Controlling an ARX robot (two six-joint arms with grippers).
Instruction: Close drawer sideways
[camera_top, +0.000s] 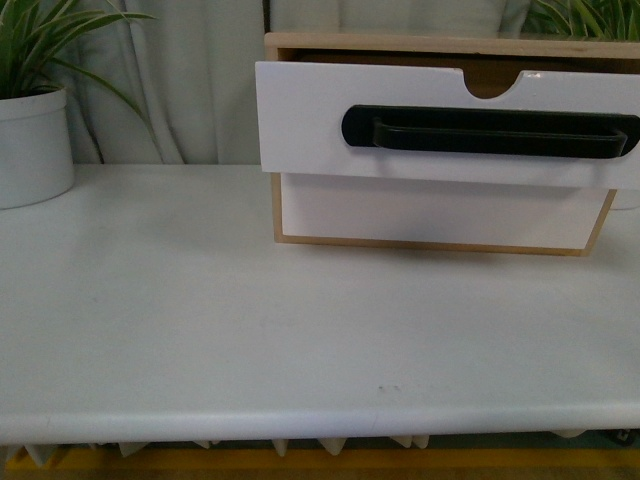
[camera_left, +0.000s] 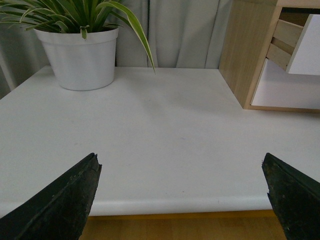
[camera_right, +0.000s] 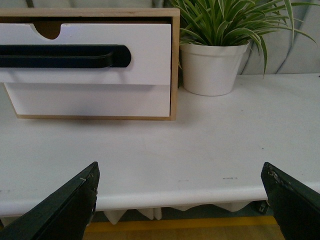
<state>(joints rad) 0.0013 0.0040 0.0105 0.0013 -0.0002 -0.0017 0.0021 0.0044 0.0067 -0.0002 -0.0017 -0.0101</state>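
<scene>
Front view: drawer (camera_top: 400, 88) juts beyond cabinet (camera_top: 430, 44) edge; wrist views: left claw (camera_left: 180, 161) and right claw (camera_right: 180, 167) gape wide.

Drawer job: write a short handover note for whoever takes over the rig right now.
Left gripper: open, empty, over the table's front edge.
Right gripper: open, empty, facing the cabinet.
The drawer with the black handle stands pulled out of the cabinet; neither gripper touches it.
Done: nothing visible.
Left: reach the drawer and push it shut.
</scene>
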